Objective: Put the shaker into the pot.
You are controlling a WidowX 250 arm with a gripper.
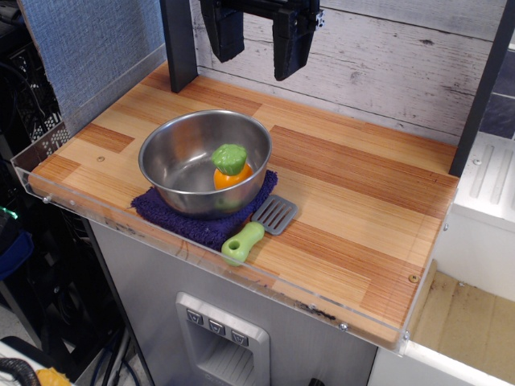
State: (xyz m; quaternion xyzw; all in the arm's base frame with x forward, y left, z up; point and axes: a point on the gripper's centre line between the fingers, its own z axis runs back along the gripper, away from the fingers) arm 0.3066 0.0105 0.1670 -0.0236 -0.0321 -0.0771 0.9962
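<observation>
The shaker [230, 167], a small orange toy with a bumpy green cap, stands upright inside the pot [173, 133], a large shiny steel bowl, against its right inner wall. The pot rests on a dark blue cloth [177, 221] near the table's front left. My gripper [257, 66] hangs high above the back of the table, up and behind the pot, well apart from it. Its two black fingers [290, 48] are spread wide with nothing between them.
A grey spatula with a green handle [256, 231] lies on the wood just right of the cloth, near the front edge. A black post [179, 44] stands at the back left. A clear plastic rim edges the table's front and left.
</observation>
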